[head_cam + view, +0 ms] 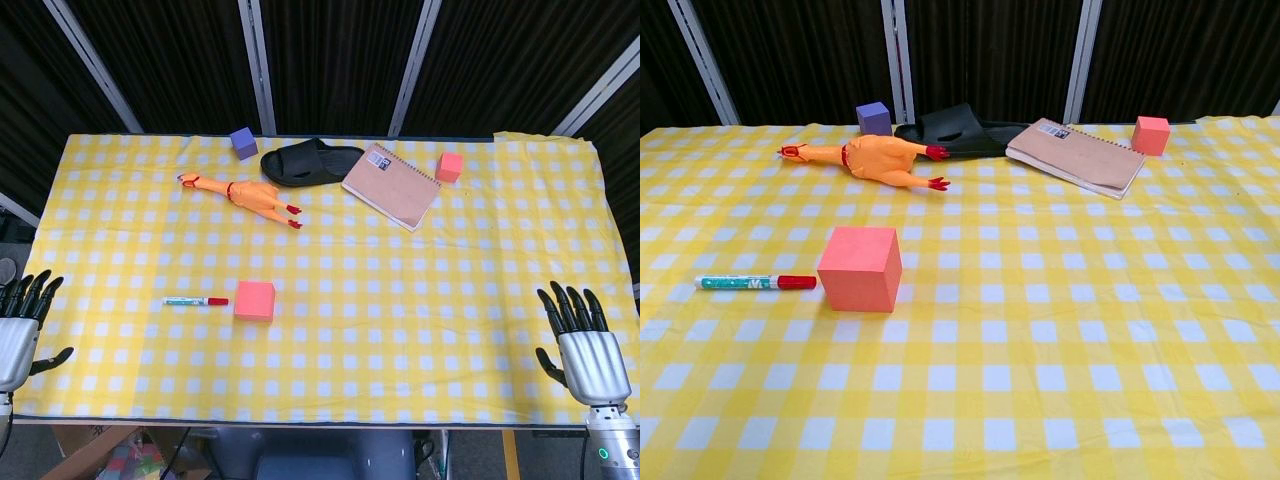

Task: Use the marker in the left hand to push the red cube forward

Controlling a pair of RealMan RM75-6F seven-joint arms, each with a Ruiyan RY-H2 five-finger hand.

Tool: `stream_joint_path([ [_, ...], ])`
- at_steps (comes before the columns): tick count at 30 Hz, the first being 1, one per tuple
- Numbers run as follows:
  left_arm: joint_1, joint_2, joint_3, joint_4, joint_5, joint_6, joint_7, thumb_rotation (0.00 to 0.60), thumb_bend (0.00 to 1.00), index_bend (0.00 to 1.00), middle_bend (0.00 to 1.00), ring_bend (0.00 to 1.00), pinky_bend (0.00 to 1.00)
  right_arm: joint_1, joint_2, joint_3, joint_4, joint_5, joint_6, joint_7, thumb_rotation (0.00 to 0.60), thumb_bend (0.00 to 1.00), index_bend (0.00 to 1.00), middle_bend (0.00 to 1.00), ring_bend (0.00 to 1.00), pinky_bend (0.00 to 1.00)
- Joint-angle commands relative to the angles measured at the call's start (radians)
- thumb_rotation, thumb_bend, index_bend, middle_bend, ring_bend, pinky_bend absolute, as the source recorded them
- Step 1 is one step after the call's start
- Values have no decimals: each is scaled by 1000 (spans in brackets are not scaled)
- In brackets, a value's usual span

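A red cube [255,300] [861,269] sits on the yellow checked cloth, left of the table's middle. Just to its left lies a marker [196,301] [755,283] with a white barrel and a red cap, the cap end pointing at the cube with a small gap between them. My left hand [18,325] hovers at the near left edge of the table, fingers spread, holding nothing, well left of the marker. Over at the near right edge my right hand [587,345] is also spread and holds nothing. Neither hand shows in the chest view.
Along the far side lie a rubber chicken [245,193] [872,158], a purple cube [243,142] [873,118], a black slipper [310,162] [958,127], a spiral notebook [392,186] [1076,156] and a smaller red cube [449,167] [1150,135].
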Motion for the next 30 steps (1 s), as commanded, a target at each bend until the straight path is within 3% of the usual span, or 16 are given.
stream_joint_path([
  [1, 0, 1, 0, -3, -3, -3, -2, 600, 0, 0, 0, 0, 10, 0, 1, 1, -4, 5, -3, 2, 600, 355, 0, 0, 0, 1],
  [18, -9, 8, -4, -17, -22, -27, -10, 600, 0, 0, 0, 0, 11, 0, 11, 0, -24, 29, -23, 12, 600, 355, 0, 0, 0, 0],
  [26, -76, 5, -54, -20, -75, -106, 16, 600, 0, 0, 0, 0, 24, -3, 12, -5, -28, 22, -19, 8, 600, 354, 0, 0, 0, 0],
  [30, -141, -23, -85, -12, -137, -202, 66, 600, 12, 123, 0, 0, 30, -2, 12, -4, -29, 24, -20, 13, 600, 355, 0, 0, 0, 0],
])
